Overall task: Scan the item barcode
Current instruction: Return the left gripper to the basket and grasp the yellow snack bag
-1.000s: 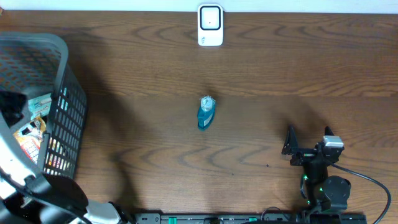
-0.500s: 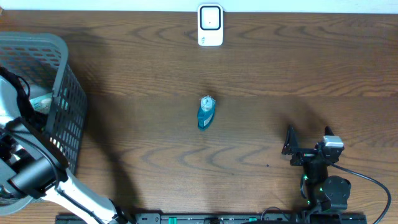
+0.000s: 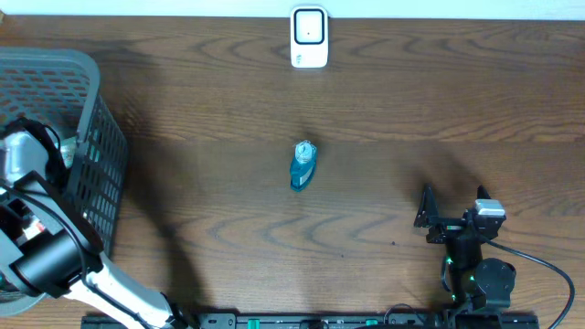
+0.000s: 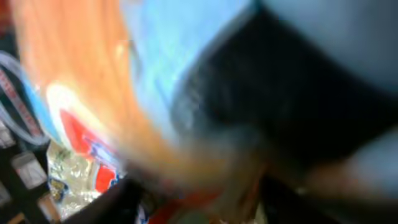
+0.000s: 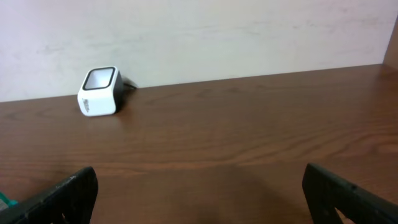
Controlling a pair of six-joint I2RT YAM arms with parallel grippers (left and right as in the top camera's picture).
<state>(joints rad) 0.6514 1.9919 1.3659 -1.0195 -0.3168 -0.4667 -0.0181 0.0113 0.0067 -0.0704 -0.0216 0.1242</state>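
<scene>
My left arm [image 3: 44, 258] reaches into the grey basket [image 3: 95, 137] at the table's left edge, and its wrist covers the contents. The left wrist view is badly blurred: orange, red and blue packaging [image 4: 93, 106] fills it, pressed close against my left gripper [image 4: 205, 202]. I cannot make out how its jaws stand or whether they hold anything. A small blue bottle [image 3: 303, 165] lies at mid-table. The white barcode scanner [image 3: 309, 38] [image 5: 98, 92] stands at the far edge. My right gripper [image 3: 428, 219] [image 5: 205, 193] rests open and empty near the front right.
The basket holds several packets, mostly hidden under my left arm. A pale wall [image 5: 199, 31] rises behind the scanner. Black cabling [image 3: 548, 270] runs from the right arm's base.
My left arm has dipped lower into the basket, covering the packets seen earlier. The bottle, scanner and right arm have not moved.
</scene>
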